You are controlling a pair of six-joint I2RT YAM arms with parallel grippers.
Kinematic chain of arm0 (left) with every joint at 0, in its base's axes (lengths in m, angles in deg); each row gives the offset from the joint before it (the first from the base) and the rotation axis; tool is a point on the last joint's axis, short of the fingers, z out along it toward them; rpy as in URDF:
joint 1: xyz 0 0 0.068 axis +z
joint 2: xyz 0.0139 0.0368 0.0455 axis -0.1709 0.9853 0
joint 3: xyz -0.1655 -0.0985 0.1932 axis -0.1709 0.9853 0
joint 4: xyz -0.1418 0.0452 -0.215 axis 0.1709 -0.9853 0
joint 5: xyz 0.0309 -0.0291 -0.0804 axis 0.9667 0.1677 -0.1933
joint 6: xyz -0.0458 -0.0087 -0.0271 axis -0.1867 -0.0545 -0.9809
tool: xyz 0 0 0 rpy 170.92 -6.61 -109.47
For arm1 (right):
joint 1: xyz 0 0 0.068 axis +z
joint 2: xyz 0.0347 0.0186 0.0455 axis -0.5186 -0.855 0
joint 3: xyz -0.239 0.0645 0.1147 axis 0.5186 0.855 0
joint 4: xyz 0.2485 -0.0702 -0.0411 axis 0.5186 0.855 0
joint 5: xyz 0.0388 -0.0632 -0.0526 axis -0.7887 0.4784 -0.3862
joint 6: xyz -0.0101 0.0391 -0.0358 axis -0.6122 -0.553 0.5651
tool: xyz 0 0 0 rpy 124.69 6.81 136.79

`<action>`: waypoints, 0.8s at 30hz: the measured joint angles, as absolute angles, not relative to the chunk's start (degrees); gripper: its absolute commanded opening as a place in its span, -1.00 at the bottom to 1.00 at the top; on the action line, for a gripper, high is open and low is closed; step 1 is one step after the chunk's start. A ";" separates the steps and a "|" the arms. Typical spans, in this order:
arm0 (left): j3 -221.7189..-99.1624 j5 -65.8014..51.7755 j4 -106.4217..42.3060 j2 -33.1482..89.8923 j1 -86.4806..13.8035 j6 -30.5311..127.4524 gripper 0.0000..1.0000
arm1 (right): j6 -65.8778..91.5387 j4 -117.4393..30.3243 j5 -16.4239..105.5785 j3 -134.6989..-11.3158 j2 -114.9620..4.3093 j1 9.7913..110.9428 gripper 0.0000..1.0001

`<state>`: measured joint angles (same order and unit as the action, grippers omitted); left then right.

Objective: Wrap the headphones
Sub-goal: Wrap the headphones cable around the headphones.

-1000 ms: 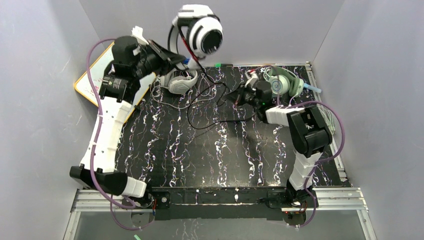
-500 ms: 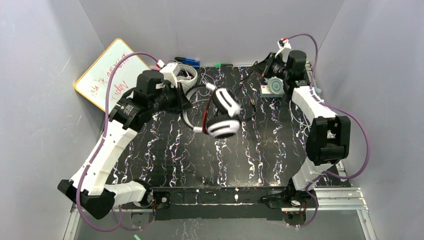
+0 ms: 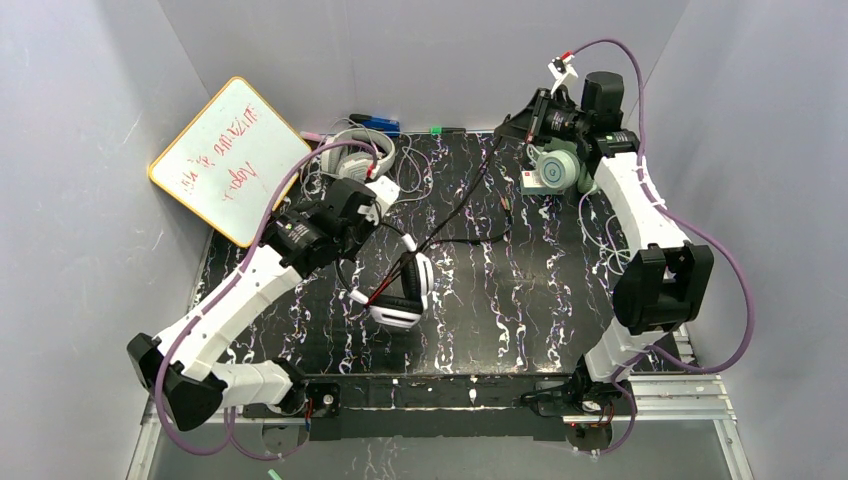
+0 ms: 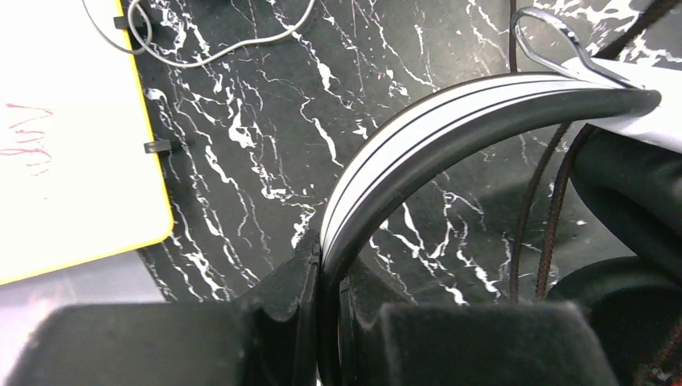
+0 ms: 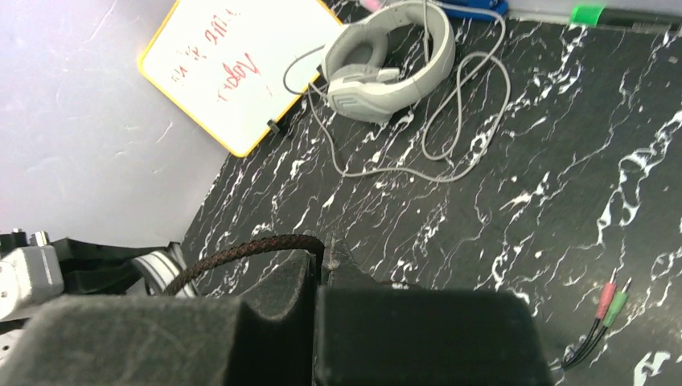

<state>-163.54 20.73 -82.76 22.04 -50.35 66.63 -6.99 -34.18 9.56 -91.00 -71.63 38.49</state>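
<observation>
Taut black cable (image 3: 465,195) spans the table (image 3: 540,320); its right front lies open.

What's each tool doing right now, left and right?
Left tool: closed on the headband of the black-and-white headphones.
Right tool: closed on the black cable.

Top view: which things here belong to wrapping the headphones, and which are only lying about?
For the job: black-and-white headphones, black cable, grey headphones, green headphones.
Lying about: whiteboard, green marker.
</observation>
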 measured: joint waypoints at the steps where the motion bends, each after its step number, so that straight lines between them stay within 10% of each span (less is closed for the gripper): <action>1: -163.38 21.70 -82.61 22.46 -50.81 67.79 -1.00 | -7.12 -33.24 9.28 -91.04 -71.41 38.51 -0.97; 24: -156.39 32.41 -80.49 25.83 -56.58 72.51 -1.00 | -9.06 -13.37 9.08 -113.47 -76.68 37.24 -0.97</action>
